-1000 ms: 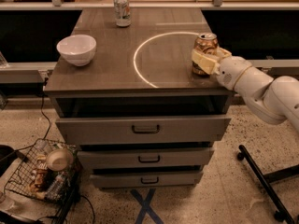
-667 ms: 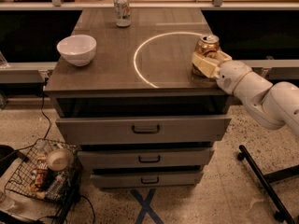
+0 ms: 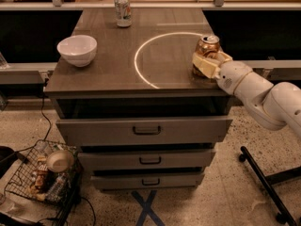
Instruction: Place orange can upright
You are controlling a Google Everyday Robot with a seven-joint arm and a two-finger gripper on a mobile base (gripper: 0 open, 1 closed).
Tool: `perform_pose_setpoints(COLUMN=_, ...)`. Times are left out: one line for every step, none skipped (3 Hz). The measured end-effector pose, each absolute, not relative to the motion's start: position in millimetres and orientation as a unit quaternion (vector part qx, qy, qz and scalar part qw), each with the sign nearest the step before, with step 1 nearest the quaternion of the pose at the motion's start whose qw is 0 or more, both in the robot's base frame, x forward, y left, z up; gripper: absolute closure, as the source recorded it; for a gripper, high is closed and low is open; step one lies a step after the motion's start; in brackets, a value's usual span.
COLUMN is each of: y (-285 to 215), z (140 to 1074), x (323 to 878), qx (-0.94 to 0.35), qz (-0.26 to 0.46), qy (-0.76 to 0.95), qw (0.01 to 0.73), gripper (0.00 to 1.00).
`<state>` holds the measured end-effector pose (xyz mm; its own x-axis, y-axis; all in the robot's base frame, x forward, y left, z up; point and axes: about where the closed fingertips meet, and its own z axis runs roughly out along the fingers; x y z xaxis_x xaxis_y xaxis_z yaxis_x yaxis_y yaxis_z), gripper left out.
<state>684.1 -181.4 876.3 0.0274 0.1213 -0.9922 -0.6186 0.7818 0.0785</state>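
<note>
The orange can (image 3: 207, 47) stands upright at the right edge of the tabletop (image 3: 117, 69), coppery with its silver top and pull tab facing up. My gripper (image 3: 210, 63) reaches in from the right on a white arm (image 3: 263, 95). Its cream fingers (image 3: 202, 64) are opening around the lower part of the can and hide its base.
A white bowl (image 3: 76, 49) sits at the table's left. A silver-white can (image 3: 122, 10) stands at the far edge. A bright ring of light (image 3: 141, 55) marks the tabletop. Drawers (image 3: 146, 130) are below, and a wire basket (image 3: 42, 173) is on the floor at left.
The gripper has begun to open around the can. Nothing else moved.
</note>
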Motion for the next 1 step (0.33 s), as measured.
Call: perform_pose_setpoints(y=-178.7, z=876.9, x=684.3, qx=-0.194, qz=0.269, qy=0.643, qw=0.690, gripper=0.27)
